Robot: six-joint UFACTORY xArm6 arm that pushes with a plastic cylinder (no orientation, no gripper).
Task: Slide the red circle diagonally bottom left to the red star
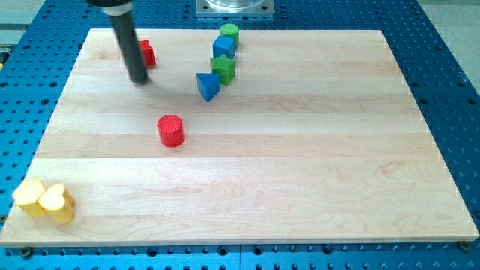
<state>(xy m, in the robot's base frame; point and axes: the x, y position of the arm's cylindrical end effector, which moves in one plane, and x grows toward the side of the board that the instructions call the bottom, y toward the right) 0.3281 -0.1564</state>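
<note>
The red circle [171, 130] is a short red cylinder standing left of the board's middle. The red star [147, 53] sits near the top left, partly hidden behind my dark rod, so its shape is hard to make out. My tip [139, 79] rests on the board just below and left of the red star, close to it; I cannot tell if it touches. The tip is well above and left of the red circle.
A green cylinder [229, 33], a blue block [223, 48], a green star [223, 69] and a blue triangle [208, 86] cluster at the top centre. A yellow block [29, 197] and a yellow heart [57, 203] sit at the bottom left corner. The wooden board [300, 165] lies on a blue perforated table.
</note>
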